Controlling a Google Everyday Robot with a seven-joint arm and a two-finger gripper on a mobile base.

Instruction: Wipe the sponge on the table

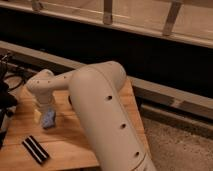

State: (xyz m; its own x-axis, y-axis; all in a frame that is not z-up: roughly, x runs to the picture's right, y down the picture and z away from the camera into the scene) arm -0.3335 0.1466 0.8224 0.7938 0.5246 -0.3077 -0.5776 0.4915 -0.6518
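A small blue sponge (49,119) lies on the wooden table (75,142), left of centre. My gripper (44,112) comes straight down onto it from the white wrist (42,90), with a pale yellowish part showing at the sponge's left side. The big white arm (107,112) fills the middle of the view and covers much of the table's right part.
A black flat object with a light stripe (35,149) lies near the table's front left. Dark equipment and cables (7,95) sit at the left edge. A dark wall with a railing runs behind, and speckled floor (175,145) lies to the right.
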